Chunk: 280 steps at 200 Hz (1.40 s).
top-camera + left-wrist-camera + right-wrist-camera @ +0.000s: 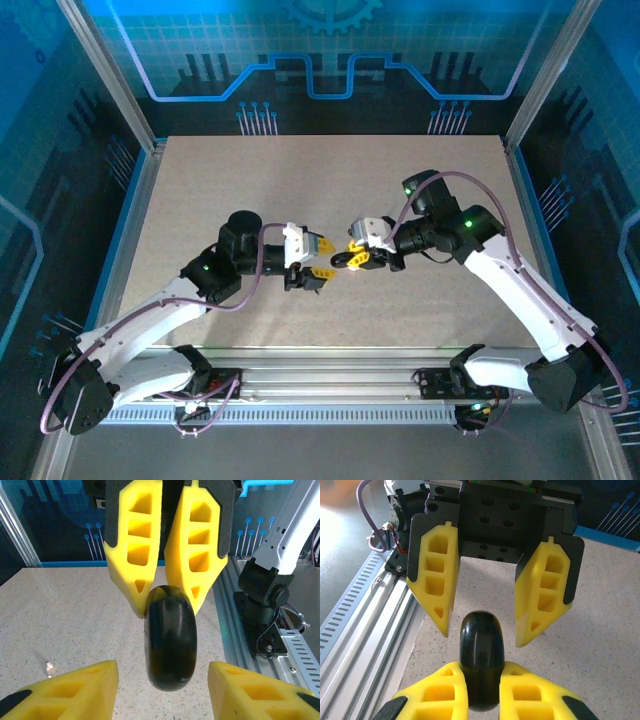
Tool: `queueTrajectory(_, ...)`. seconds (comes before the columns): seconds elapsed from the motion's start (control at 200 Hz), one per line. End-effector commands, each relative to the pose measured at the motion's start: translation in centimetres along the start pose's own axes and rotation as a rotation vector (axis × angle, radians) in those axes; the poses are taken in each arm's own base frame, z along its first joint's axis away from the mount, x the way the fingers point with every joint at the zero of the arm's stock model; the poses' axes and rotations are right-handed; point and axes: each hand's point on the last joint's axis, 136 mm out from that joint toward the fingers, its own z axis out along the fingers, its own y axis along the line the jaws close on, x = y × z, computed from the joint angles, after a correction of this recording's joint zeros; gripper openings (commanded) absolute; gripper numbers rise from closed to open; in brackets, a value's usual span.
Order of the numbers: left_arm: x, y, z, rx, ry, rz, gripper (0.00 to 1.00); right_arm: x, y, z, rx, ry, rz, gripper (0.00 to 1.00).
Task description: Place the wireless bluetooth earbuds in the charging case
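The charging case (481, 645) is a glossy black rounded shell, seen edge-on and held above the table. My right gripper (481, 680) is shut on its near end. My left gripper (162, 680) is open. Its yellow fingers (434, 575) stand on either side of the case's (170, 640) far end with a gap on both sides. In the top view the left gripper (318, 276) and right gripper (352, 260) meet tip to tip at the table's middle. A tiny pale bit (48, 666) lies on the table; too small to tell whether it is one of the earbuds.
The speckled beige table (330, 180) stretches back to blue-lit walls. An aluminium rail (330, 365) with the arm bases runs along the near edge, and the right arm's base (262, 605) stands well away from the grippers.
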Motion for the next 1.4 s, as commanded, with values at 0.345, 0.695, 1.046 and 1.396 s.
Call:
queueTrajectory(0.345,-0.9,-0.1,0.2,0.011,0.0,0.007,0.44,-1.1,0.6,0.6,-0.05,-0.011,-0.023,0.11)
queueTrajectory(0.695,-1.0,-0.3,0.5,0.033,-0.006,-0.015,0.3,-1.2,0.6,0.8,-0.052,-0.014,-0.021,0.11)
queueTrajectory(1.046,-1.7,-0.3,0.2,0.027,-0.022,-0.016,0.17,-0.9,0.4,0.9,-0.031,0.0,-0.017,0.2)
queueTrajectory(1.396,-1.5,-0.1,0.1,0.003,-0.019,-0.014,0.15,-1.0,-0.3,0.9,0.011,-0.012,-0.027,0.4)
